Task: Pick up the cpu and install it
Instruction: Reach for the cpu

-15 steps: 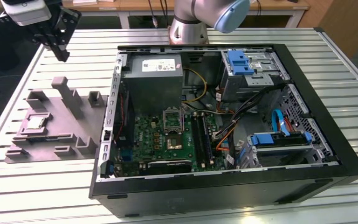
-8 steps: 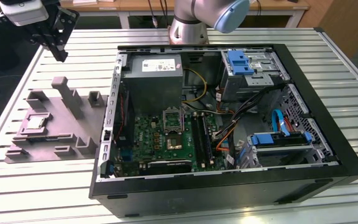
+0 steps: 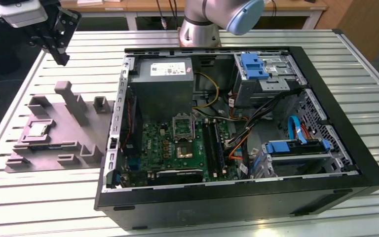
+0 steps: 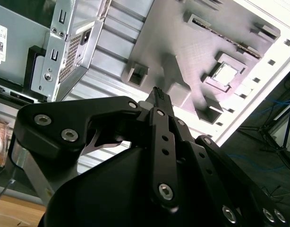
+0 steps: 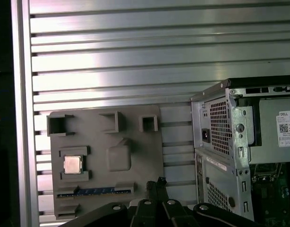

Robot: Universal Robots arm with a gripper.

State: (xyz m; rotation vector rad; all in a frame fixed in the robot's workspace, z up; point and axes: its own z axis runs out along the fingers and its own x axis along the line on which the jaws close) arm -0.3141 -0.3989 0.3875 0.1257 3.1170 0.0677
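1 cpu (image 3: 37, 130) sits in a pocket of the grey fixture tray (image 3: 57, 123) at the exterior view's left, the recess keeping it located. Gripper (image 3: 63, 60) hangs above the tray, clenched on nothing, apart from the cpu. Further right, the computer case (image 3: 242, 197) lies open for install.

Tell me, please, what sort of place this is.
Probably a robotics lab bench for PC assembly: an opened computer case on a slatted metal table, a grey fixture holding the cpu, a robot arm.
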